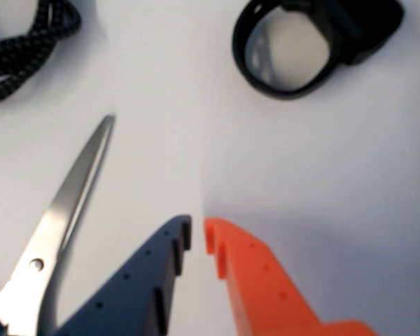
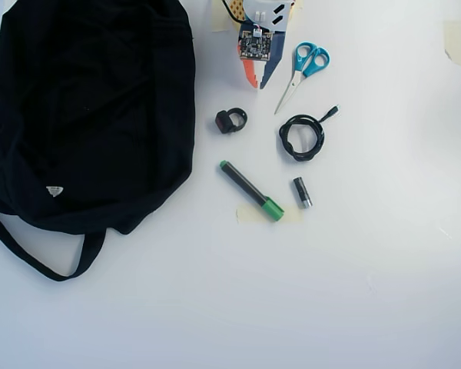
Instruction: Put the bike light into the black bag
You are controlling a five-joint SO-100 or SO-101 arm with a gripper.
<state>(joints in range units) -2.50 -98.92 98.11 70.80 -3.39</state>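
Bike light probably light, rigid, floppy rubber loop; best grabbed by the blocky body. Pincer nearly pressed together, empty.

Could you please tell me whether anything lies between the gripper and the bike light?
Nothing: in both views only bare white table separates the gripper from the small black bike light with rubber loop strap.

We saw bright, even light on the white table, with faint shadows. The wrist view was soft, the scissors and strap loop blurred.
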